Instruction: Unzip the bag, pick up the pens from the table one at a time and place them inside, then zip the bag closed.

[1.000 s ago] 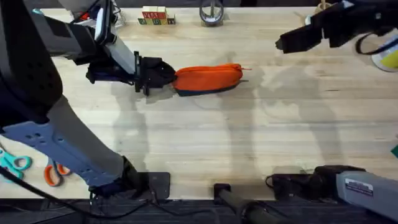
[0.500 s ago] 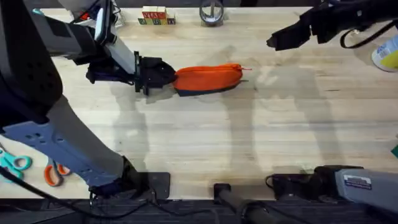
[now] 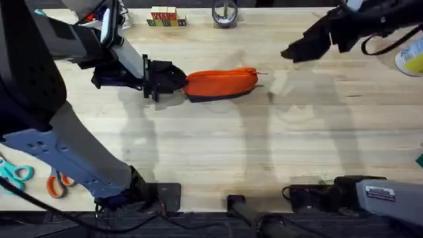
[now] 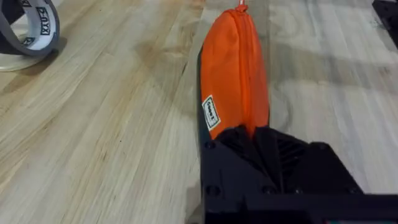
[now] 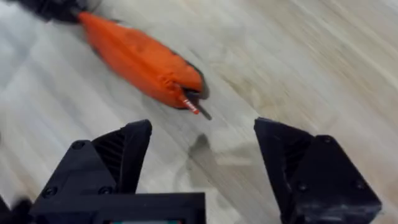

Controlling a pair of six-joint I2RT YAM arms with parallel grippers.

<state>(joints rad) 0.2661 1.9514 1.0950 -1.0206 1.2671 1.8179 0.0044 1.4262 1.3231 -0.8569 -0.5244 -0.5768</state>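
The orange bag (image 3: 221, 83) lies on the table (image 3: 218, 152), zipper along its top and closed as far as I can see. My left gripper (image 3: 177, 80) is shut on the bag's left end; in the left wrist view the black fingers (image 4: 258, 149) clamp the near end of the bag (image 4: 233, 74). My right gripper (image 3: 291, 51) hovers open, up and to the right of the bag's zipper-pull end. In the right wrist view the gripper (image 5: 202, 155) is spread wide above the table, with the bag (image 5: 140, 59) and its red pull tab (image 5: 189, 104) beyond it. The pens are out of view.
Teal scissors (image 3: 16, 173) and orange scissors (image 3: 58, 184) lie at the front left. Toy blocks (image 3: 165, 18) and a tape roll (image 3: 225, 13) sit along the far edge. A white and yellow object (image 3: 411, 59) stands at the right edge.
My right gripper has moved left and slightly down toward the bag's right end. The left gripper and the bag have stayed in place.
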